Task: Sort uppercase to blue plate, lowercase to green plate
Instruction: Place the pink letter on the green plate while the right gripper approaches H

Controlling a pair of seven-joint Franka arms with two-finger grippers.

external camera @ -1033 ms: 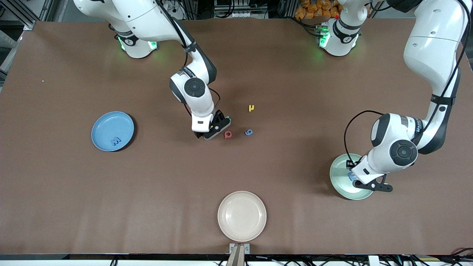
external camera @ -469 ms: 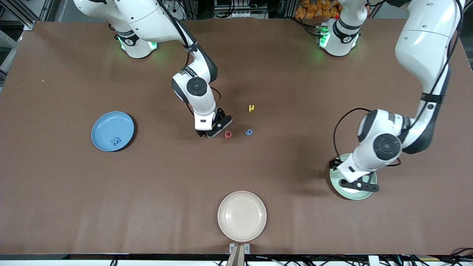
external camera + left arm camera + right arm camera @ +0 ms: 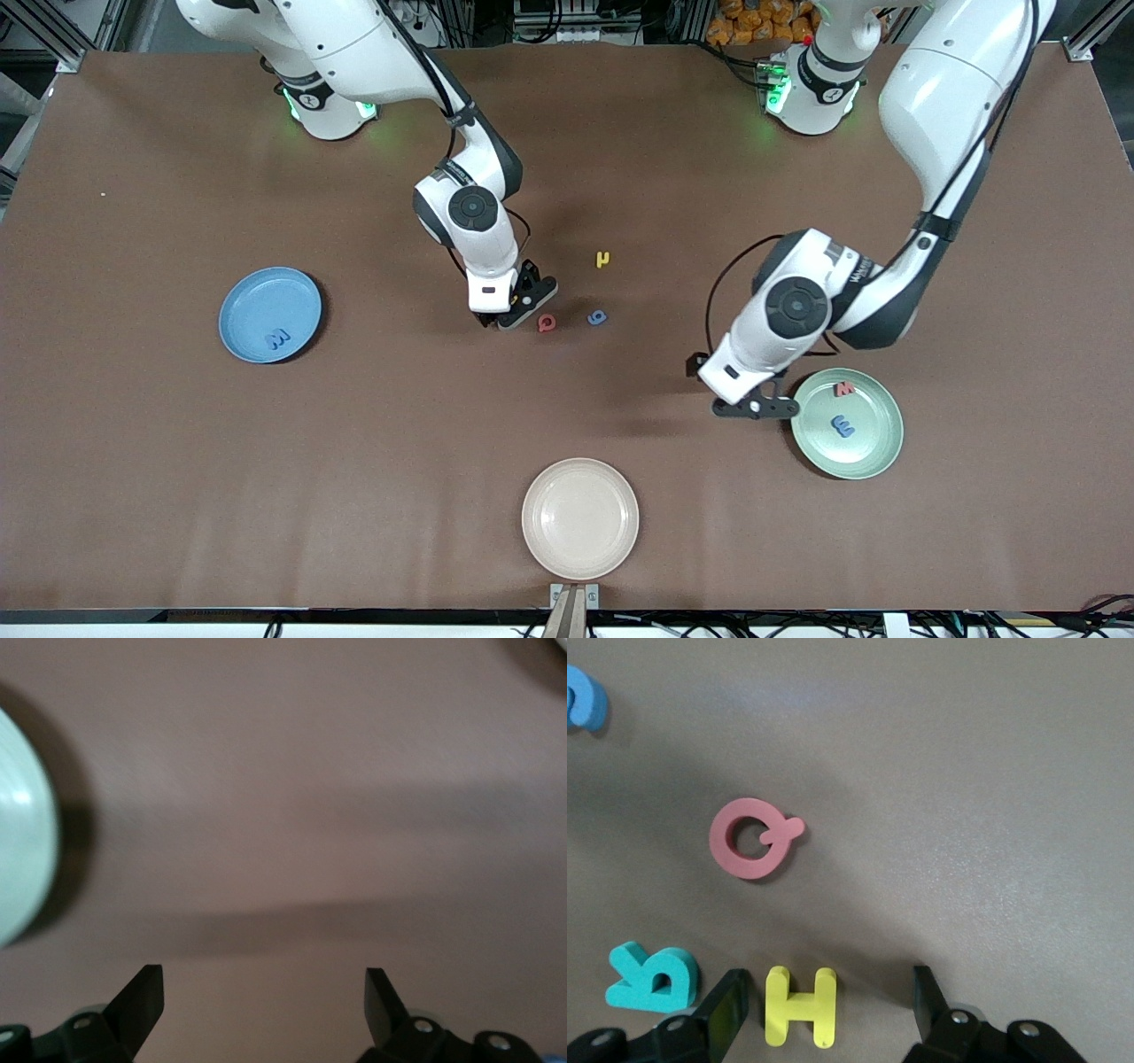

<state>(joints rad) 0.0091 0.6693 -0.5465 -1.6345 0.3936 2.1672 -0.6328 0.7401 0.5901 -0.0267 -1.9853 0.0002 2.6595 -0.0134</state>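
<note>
Front view: right gripper [image 3: 493,321] is low over the table's middle, its fingertips hidden under the wrist; red Q [image 3: 547,322] lies just beside it toward the left arm's end, blue g-like letter [image 3: 598,316] next along, tiny yellow letter [image 3: 602,259] farther from the front camera than both; blue plate [image 3: 269,315] sits well apart toward the right arm's end, blue W [image 3: 277,338] in it; left gripper [image 3: 753,409] hangs over bare table just beside the green plate [image 3: 847,424]; red w/m [image 3: 844,388] and blue rounded e [image 3: 841,426] lie in that plate; beige plate [image 3: 580,518] is nearest the front camera, well apart from both grippers.

Left wrist view: left gripper [image 3: 264,992] stands wide apart, nothing between the fingers [image 3: 143,996]; only bare table under it; green plate rim [image 3: 22,859] off to one side.

Right wrist view: right gripper [image 3: 828,1005] is spread, jaws either side of the yellow H [image 3: 799,1005], apart from it, no grip; teal R-like letter [image 3: 654,977] sits just outside one finger [image 3: 729,1003]; the Q lies ahead of the fingertips; blue g-like letter at the frame corner.
</note>
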